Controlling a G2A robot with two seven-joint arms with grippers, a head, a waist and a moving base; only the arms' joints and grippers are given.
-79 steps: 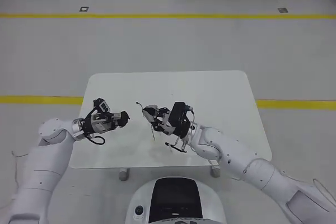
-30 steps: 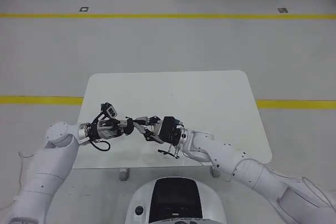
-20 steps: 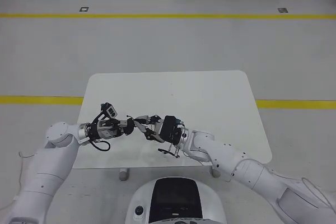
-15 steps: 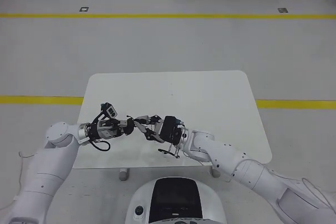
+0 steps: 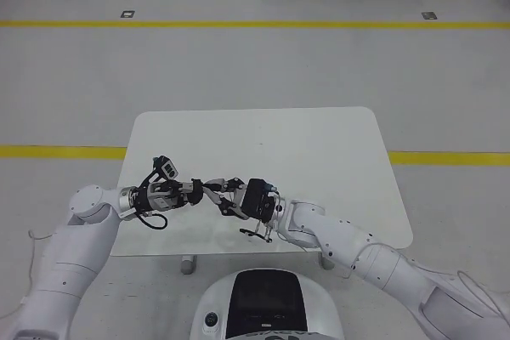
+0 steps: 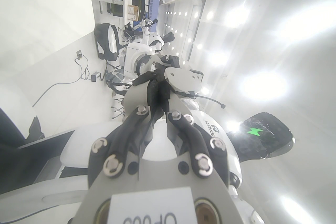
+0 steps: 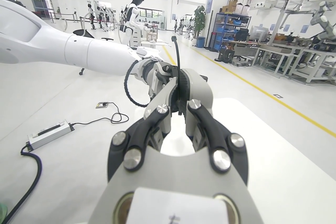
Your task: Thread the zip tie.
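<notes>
Pinching the zip tie (image 7: pixel 178 70) above the surface (image 5: pixel 323 144), the right pincer (image 7: pixel 179 97) meets the left pincer (image 6: pixel 157 91), which is closed, its hold unclear. No loop shows, so threading looks unfinished.

White table (image 5: pixel 323 153), rounded corners
</notes>
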